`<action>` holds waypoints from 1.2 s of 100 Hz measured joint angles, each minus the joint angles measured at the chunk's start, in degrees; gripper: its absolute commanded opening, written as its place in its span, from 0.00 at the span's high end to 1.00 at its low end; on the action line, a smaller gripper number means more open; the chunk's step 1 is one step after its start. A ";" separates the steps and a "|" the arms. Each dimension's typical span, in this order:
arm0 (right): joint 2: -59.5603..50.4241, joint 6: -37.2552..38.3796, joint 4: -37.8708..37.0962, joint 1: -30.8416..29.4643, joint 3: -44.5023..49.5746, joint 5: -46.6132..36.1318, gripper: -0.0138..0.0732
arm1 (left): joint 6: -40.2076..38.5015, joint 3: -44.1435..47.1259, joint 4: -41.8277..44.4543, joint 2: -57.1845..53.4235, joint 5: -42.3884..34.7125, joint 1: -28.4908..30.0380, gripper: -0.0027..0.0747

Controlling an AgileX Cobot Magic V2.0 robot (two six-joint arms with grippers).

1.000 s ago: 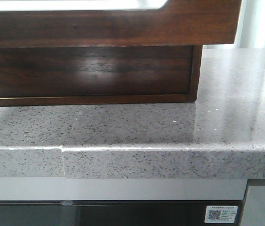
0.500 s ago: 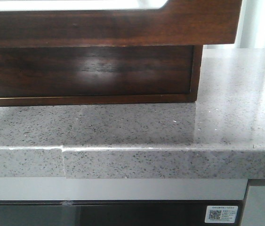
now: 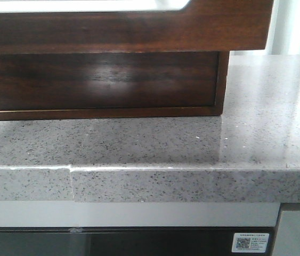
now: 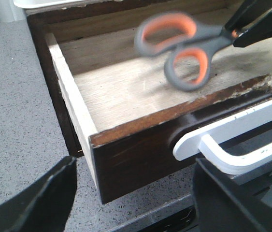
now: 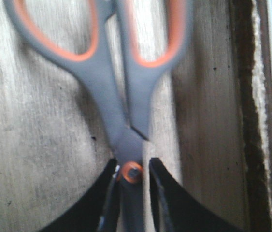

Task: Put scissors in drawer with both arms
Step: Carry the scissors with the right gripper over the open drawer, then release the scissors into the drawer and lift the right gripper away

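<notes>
Grey scissors with orange-lined handles (image 4: 212, 38) hang over the open drawer's pale wooden floor (image 4: 126, 92), handles blurred. My right gripper (image 4: 235, 33) holds them by the blades beside the orange pivot. In the right wrist view its fingers (image 5: 132, 166) stand close on both sides of the scissors (image 5: 114, 96), with a thin gap on one side. My left gripper (image 4: 135, 166) is open and empty, just in front of the drawer's dark-brown front (image 4: 136, 159), near its white handle (image 4: 232, 130). The front view shows only the drawer front (image 3: 139, 32) with its white top area, and no gripper.
The cabinet stands on a grey speckled countertop (image 3: 139, 144), which also shows beside the drawer in the left wrist view (image 4: 15, 96). A lower dark wooden panel (image 3: 96, 80) sits under the pulled-out drawer. The counter's front edge (image 3: 139, 184) runs below.
</notes>
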 measured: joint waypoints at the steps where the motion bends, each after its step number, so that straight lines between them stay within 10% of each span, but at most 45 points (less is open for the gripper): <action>1: 0.00 0.00 -0.05 0.00 0.00 0.00 0.61 | 0.00 0.00 0.00 0.00 0.00 0.00 0.35; 60: -13.31 17.51 -1.78 -1.12 -4.95 10.38 0.61 | 0.00 0.00 0.00 0.00 0.00 0.00 0.35; 120: -53.23 48.25 -1.22 -34.33 47.39 -14.52 0.61 | 0.00 0.00 0.00 0.00 0.00 0.00 0.35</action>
